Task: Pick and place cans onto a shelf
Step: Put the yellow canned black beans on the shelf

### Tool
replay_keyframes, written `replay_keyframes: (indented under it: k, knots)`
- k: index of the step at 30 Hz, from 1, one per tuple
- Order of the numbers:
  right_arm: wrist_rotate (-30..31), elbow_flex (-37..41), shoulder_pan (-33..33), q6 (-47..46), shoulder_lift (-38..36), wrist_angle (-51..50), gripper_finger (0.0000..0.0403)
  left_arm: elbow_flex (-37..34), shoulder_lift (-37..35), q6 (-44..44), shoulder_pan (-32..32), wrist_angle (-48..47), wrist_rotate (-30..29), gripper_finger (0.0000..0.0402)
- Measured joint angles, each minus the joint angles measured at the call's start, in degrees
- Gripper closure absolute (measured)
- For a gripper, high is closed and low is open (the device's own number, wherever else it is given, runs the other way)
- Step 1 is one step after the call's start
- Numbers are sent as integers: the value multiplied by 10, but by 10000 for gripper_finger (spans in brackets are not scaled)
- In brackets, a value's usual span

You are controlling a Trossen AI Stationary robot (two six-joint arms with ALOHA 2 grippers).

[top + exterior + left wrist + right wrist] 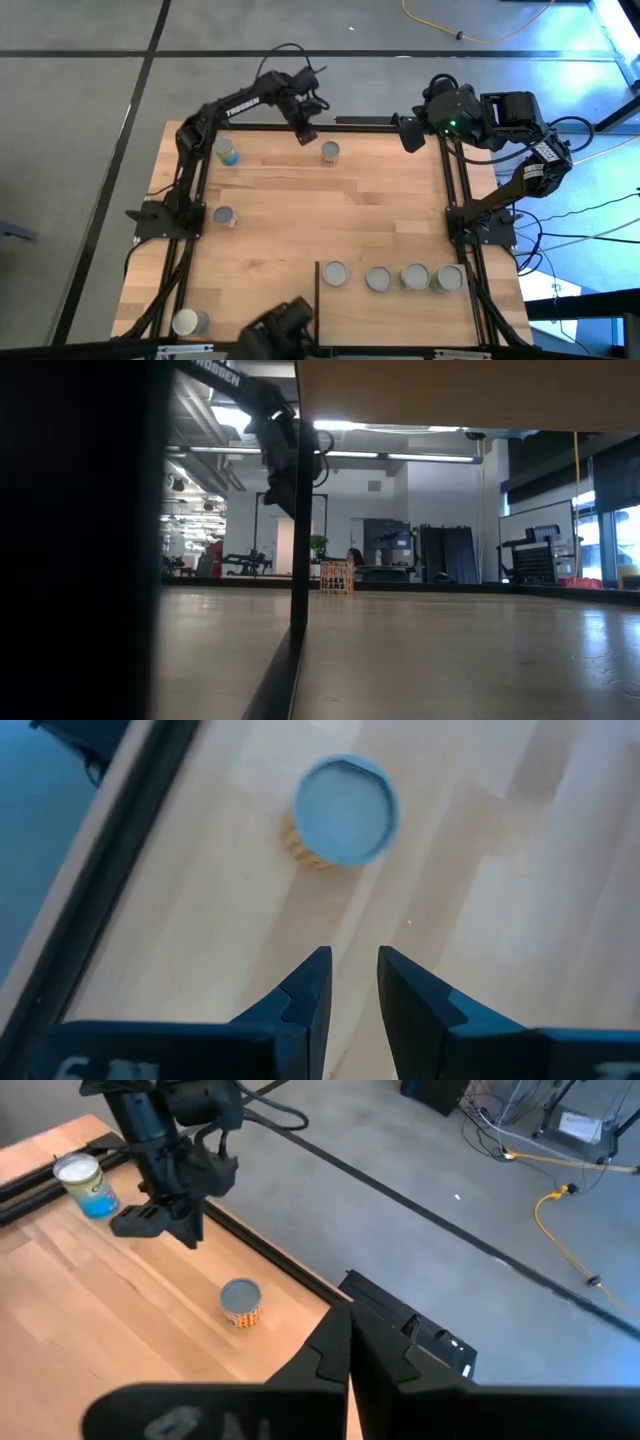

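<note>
A: Hovering near the far edge of the table (300, 215), the left gripper (307, 134) hangs just beside a small can (330, 152) with a grey top. Its 2 dark fingers (308, 995) stand a narrow gap apart, only partly open, and hold nothing. The can sits beyond the fingertips in the left wrist view, so the gripper looks lined up for an approach rather than a grasp.

B: And the other arm?

A: The right gripper (410, 133) waits past the table's far right corner, over the grey floor (80, 110), fingers pressed together and empty. It seems parked clear of the work.

B: Where are the cans?

A: 4 stand in a row on the shelf (400, 300), a pale plain wooden panel with a thin dark edge strip at the near right of the table; probably those are already placed. 4 are off the shelf: the grey-topped one by the left gripper, a blue-labelled can (227, 151) at the far left, another (224, 216) at mid left, and a white-topped can (187, 322) at the near left corner.

B: Textures?

A: The cans are short smooth cylinders with flat round lids. The one by the gripper shows an orange patterned label (242, 1316). The table is striped light planks in a dark metal frame (455, 200).
</note>
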State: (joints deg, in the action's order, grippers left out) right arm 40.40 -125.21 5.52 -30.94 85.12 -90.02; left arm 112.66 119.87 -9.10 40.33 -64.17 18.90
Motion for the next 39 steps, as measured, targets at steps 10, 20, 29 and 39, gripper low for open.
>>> replay_keyframes:
  k: [10, 20, 29, 39]
  knots:
    - [22, 0, 1, -26, 0, 0, 398, 13, 1, 46, 86, 77, 18, 324]
    - [31, 0, 23, -57, 0, 0, 398, 11, 56, -15, 94, 104, 142, 324]
    - [25, 0, 31, -79, 2, 0, 398, 12, 104, -147, 80, 91, 161, 324]
    - [19, 0, 31, -78, 14, 0, 398, 12, 113, -375, 60, 84, 156, 324]
